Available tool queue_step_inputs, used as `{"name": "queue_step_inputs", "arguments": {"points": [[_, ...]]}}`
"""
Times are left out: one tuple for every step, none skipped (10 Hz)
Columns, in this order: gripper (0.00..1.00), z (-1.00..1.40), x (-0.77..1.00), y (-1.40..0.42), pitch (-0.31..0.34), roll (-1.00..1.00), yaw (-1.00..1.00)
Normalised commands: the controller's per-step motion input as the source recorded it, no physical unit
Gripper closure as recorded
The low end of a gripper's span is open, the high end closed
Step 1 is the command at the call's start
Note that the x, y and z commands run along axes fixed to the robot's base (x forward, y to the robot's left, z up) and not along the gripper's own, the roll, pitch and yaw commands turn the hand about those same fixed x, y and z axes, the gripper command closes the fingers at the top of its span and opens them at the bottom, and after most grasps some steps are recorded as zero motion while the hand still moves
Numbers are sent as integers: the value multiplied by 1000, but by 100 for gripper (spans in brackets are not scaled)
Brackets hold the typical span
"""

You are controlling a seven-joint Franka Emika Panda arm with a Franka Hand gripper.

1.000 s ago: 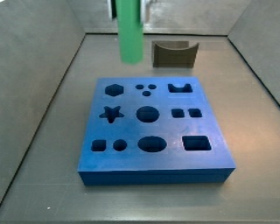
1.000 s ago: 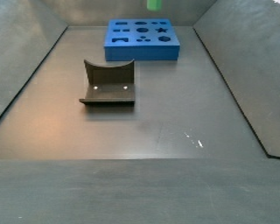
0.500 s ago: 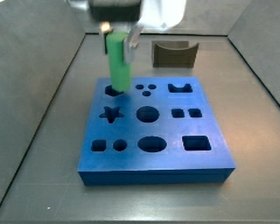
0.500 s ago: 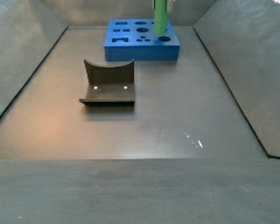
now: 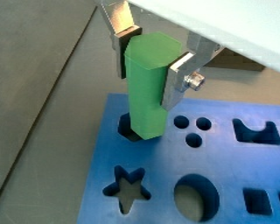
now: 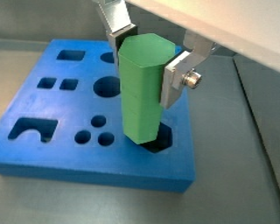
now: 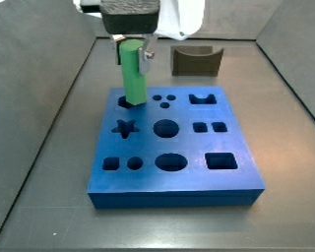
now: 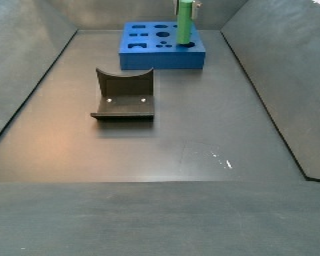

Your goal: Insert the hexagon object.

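The hexagon object [image 5: 150, 92] is a bright green long prism, standing upright. My gripper [image 5: 152, 54] is shut on its upper end, one silver finger on each side, as both wrist views show [image 6: 149, 57]. The peg's lower end is beside and partly over the hexagonal hole [image 6: 161, 141] at a far corner of the blue board [image 7: 187, 182]. In a side view the gripper [image 7: 133, 44] hangs over that corner with the peg [image 7: 131, 74] below it. Another side view shows the peg [image 8: 184, 22] upright on the board [image 8: 156, 58].
A dark grey curved block [image 7: 196, 61] stands on the floor apart from the board; it also shows in a side view [image 8: 124, 95]. The board holds several other shaped holes, such as a star [image 5: 129, 185]. Grey walls enclose the floor.
The gripper has come down with the green peg from above the board. The peg's lower end has gone from hanging in the air to the edge of the hexagonal hole.
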Motion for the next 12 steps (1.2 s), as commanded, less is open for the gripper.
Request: {"name": "queue_step_inputs", "arguments": {"points": [[100,-277,0,109,0,0,209],[100,-320,0,46,0,0,151],[100,-329,0,3,-6,-11,83],[100,-363,0,0,-26,-4,71],[100,-354,-231,0,-43,0,57],[100,-234,-306,0,-41,-39,51],[100,-120,-340,0,-36,-74,0],[100,-77,-309,-20,-40,-84,0],[100,-160,-197,-26,-44,-90,0],[100,-340,-34,-9,-73,-87,0],[100,-429,0,-14,-83,-64,0],[100,-483,0,0,-101,-79,0]]}}
